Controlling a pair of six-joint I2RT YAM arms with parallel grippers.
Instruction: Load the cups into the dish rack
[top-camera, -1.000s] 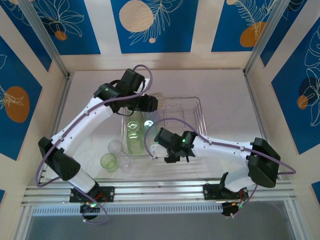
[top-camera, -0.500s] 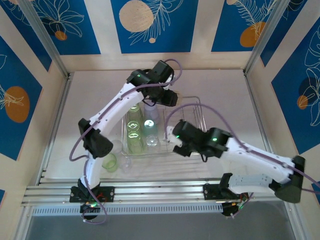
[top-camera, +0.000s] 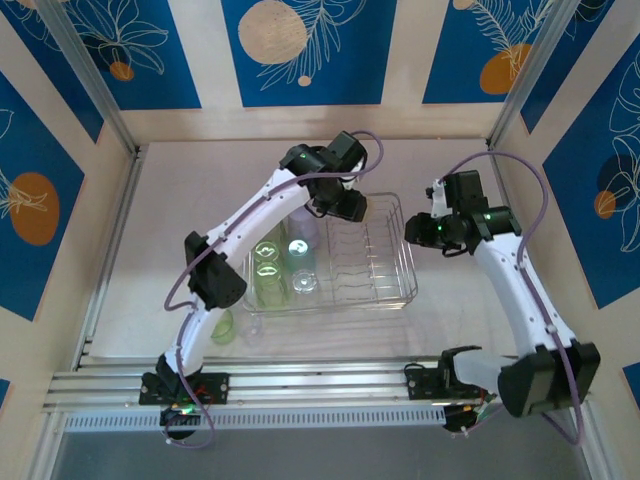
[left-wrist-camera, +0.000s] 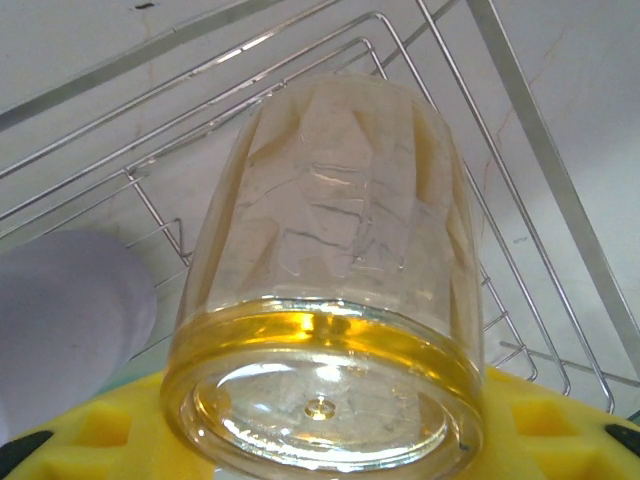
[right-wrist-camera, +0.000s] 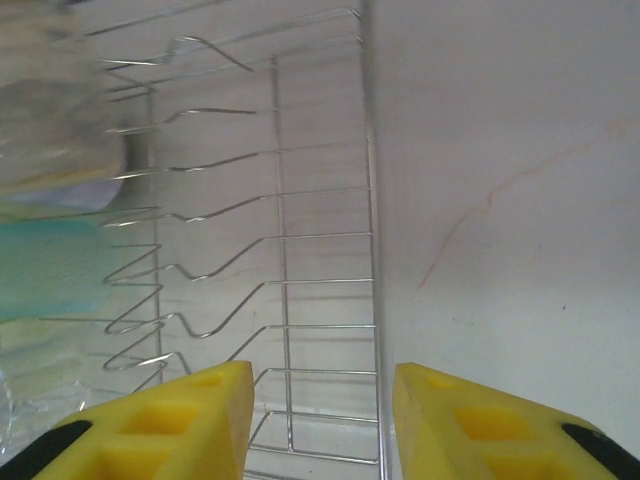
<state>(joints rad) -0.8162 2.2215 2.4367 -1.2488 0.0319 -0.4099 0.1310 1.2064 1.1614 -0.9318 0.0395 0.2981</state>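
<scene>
Tumblers of translucent plastic sit in the left end of the rectangular silvery wire dish rack (top-camera: 365, 262) on the pale desk (top-camera: 170, 230): two green tumblers (top-camera: 268, 272) in a row along the left side, with a teal tumbler (top-camera: 298, 249) and a clear tumbler (top-camera: 306, 283) just beside them. The left end effector (top-camera: 347, 206) hangs over the rack's far side, clenched on an amber tumbler (left-wrist-camera: 330, 250) whose base faces the wrist camera and whose mouth points toward the wires. A lilac tumbler (left-wrist-camera: 70, 320) sits just beside it. The right end effector (right-wrist-camera: 320, 410) hovers at the rack's right edge, its yellow fingers (right-wrist-camera: 190, 415) apart with nothing between them. Outside the rack, near its front left corner, a green cup (top-camera: 219, 325) and a clear cup (top-camera: 253, 322) stand on the desk.
</scene>
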